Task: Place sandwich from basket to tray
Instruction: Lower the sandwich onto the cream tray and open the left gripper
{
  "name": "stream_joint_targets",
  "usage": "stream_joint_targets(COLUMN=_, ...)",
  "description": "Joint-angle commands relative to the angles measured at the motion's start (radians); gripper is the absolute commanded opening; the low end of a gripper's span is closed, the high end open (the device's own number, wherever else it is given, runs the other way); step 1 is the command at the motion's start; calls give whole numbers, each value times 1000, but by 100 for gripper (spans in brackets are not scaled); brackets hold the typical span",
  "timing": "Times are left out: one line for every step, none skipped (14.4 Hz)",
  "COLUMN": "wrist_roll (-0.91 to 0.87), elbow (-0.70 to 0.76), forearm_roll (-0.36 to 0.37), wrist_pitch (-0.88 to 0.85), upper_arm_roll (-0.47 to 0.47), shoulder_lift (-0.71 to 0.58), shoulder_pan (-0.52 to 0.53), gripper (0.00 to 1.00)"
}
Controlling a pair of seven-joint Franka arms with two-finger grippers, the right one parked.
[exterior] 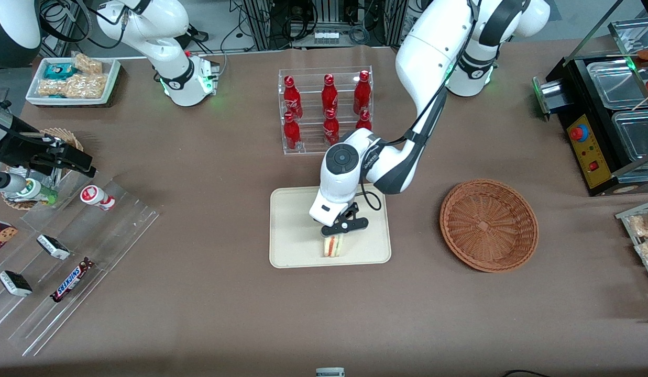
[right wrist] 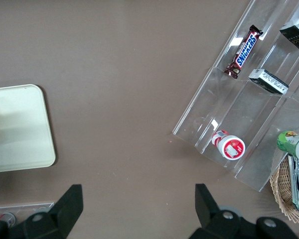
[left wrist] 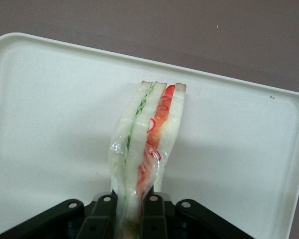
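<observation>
Standing on its edge on the tray (exterior: 297, 230), the sandwich (exterior: 332, 245) sits near the tray rim closest to the front camera, its red, orange and green filling showing along the cut side. The gripper (exterior: 338, 233) is right above it, and in the wrist view the gripper (left wrist: 132, 205) has its two black fingers (left wrist: 102, 214) closed against the bread, one on each flat side, pinching the wrapped wedge between them. The sandwich (left wrist: 147, 144) runs out from the fingers across the pale tray (left wrist: 50, 114), and its clear wrap bulges a little beside the grip.

The wicker basket (exterior: 489, 224) lies on the brown table (exterior: 198, 314) beside the tray, toward the working arm's end, apart from it. A clear rack of red bottles (exterior: 326, 107) stands farther from the front camera than the tray. Toward the parked arm's end, a stepped clear rack (exterior: 67, 262) holds small boxes and bottles, along with a Snickers bar (exterior: 71, 279).
</observation>
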Motion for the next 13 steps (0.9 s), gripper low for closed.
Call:
stream_joint_targets(wrist_roll=-52, elbow=20, forearm_roll=3, wrist_pitch=8, upper_arm_roll=12, shoulder_lift=-1, shoulder_pan=-8, gripper=100)
stream_joint_targets(wrist_roll=-44, elbow=26, forearm_roll=4, wrist_pitch=2, upper_arm_roll=14, shoulder_lift=-9, shoulder_pan=-5, gripper=100)
stream_joint_targets(wrist_roll=-49, elbow=29, forearm_roll=9, wrist_pitch=-4, upper_arm_roll=15, shoulder_lift=-35, shoulder_pan=-5, gripper=100)
stream_joint_targets(wrist_roll=-49, elbow=28, forearm_roll=21, wrist_pitch=-12, upper_arm_roll=17, shoulder_lift=-74, shoulder_pan=-5, gripper=100)
stream_joint_targets(wrist_roll=-49, elbow=29, forearm_roll=24, wrist_pitch=-36, upper_arm_roll=18, shoulder_lift=-110, shoulder_pan=-5, gripper=100)
stream_joint_targets(wrist_roll=-46, elbow=28, forearm_roll=26, wrist_pitch=-73, upper_arm_roll=21, shoulder_lift=-147, shoulder_pan=-2, gripper=100)
stream_joint_targets(wrist_roll=-38, elbow=26, forearm_roll=29, wrist_pitch=-117, upper_arm_roll=26, shoulder_lift=-183, shoulder_pan=-2, gripper=100)
stream_joint_targets(wrist_roll=-37, elbow=28, forearm_roll=67, wrist_pitch=-160, upper_arm_roll=37, shoulder_lift=-219, shoulder_pan=-2, gripper=100)
stream_joint_targets(wrist_roll=-38, elbow=25, forearm_roll=107, wrist_pitch=-195, upper_arm_roll=38, shoulder_lift=-248, shoulder_pan=0, gripper=100)
stream_joint_targets(wrist_roll=-53, elbow=15, forearm_roll=115, wrist_pitch=-231, upper_arm_roll=40, shoulder_lift=-285, shoulder_pan=6, gripper=100)
stream_joint_targets(wrist_roll=-52, elbow=2, forearm_roll=113, wrist_pitch=-272, upper_arm_roll=44, shoulder_lift=-306, shoulder_pan=26, gripper=100)
stream_joint_targets(wrist_roll=-38, elbow=-3, forearm_roll=109, wrist_pitch=-309, upper_arm_roll=45, shoulder_lift=-328, shoulder_pan=56, gripper=100)
stream_joint_targets(wrist_roll=-32, elbow=-14, forearm_roll=107, wrist_pitch=-347, upper_arm_roll=45, shoulder_lift=-352, shoulder_pan=98, gripper=100)
